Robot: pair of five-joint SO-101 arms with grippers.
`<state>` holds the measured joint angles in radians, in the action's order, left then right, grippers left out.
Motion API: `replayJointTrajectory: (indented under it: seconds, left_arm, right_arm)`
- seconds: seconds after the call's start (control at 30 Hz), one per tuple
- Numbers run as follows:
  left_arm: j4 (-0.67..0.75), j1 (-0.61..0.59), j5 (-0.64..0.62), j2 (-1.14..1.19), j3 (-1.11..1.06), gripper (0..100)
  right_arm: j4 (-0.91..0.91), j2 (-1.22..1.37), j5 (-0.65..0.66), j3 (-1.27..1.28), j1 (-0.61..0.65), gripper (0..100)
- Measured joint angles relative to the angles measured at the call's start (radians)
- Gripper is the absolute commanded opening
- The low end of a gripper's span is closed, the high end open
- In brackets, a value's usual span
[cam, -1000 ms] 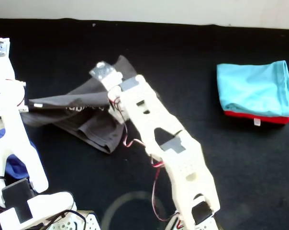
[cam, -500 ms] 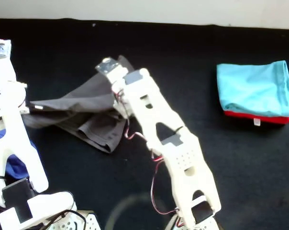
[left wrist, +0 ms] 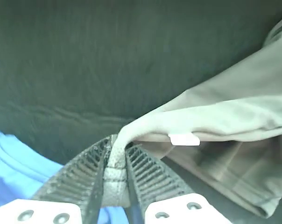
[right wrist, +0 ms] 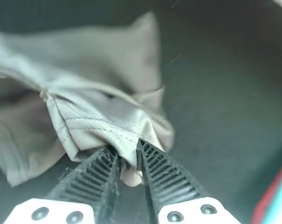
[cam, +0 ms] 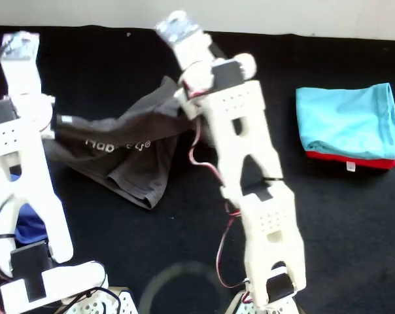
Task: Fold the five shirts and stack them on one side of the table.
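Between the ribbed pads of the left pincer, a thin fold of the dark grey shirt is clamped tight, the jaws closed on it with almost no gap. The right pincer is closed in the same way on a bunched corner with a stitched seam. The shirt's top edge hangs in a shallow sag between these two holds, a small white tag showing near the left one. Its lower part lies crumpled on the black surface, left of centre. The cloth looks light, limp and thin, so it will likely drape and fold wherever it is unsupported. A narrow pinch could slip out under tension. Seams, hems and corners, where the fabric is doubled, seem the safest places to grip, and both holds appear to be on such spots. In the high view, the left arm stands upright at the left side with its wrist raised above the surface. The right arm stretches from the near edge towards the back, its wrist high and tipped down to the cloth. A blue shirt lies under the left arm. Well apart on the right side, a folded turquoise shirt rests on a red shirt.
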<state>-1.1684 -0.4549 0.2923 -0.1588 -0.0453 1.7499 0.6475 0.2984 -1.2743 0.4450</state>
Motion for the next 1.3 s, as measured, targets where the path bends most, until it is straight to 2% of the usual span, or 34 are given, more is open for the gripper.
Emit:
replayJointTrajectory:
  seconds: [0.27,0.4,0.6,0.73,0.93,1.07,1.17,1.3]
  left_arm:
    - [-0.199,0.078,0.000,0.000,0.459,1]
    - [-0.233,0.118,0.000,-0.002,0.624,1]
    - [-0.262,0.187,0.000,-0.008,0.712,1]
    - [-0.262,0.192,0.000,-0.008,0.818,1]
    - [-0.262,0.201,0.000,-0.008,0.941,1]
    - [-0.272,0.201,0.000,-0.008,0.959,1]
    - [-0.318,0.201,0.000,-0.008,0.954,1]
    - [-0.364,0.201,0.002,-0.009,0.841,1]
  right_arm:
    - [0.002,-0.140,0.000,-0.100,-0.127,0.6]
    - [0.003,-0.244,0.000,-0.103,-0.137,0.6]
    - [-0.006,-0.384,0.008,-0.103,-0.141,0.6]
    - [-0.081,-0.471,0.061,-0.103,-0.186,0.6]
    - [-0.140,-0.549,0.075,-0.107,-0.236,0.6]
    - [-0.133,-0.569,0.075,-0.107,-0.236,0.6]
    - [-0.057,-0.557,0.075,-0.110,-0.235,0.6]
    - [0.003,-0.497,0.068,-0.091,-0.218,0.6]
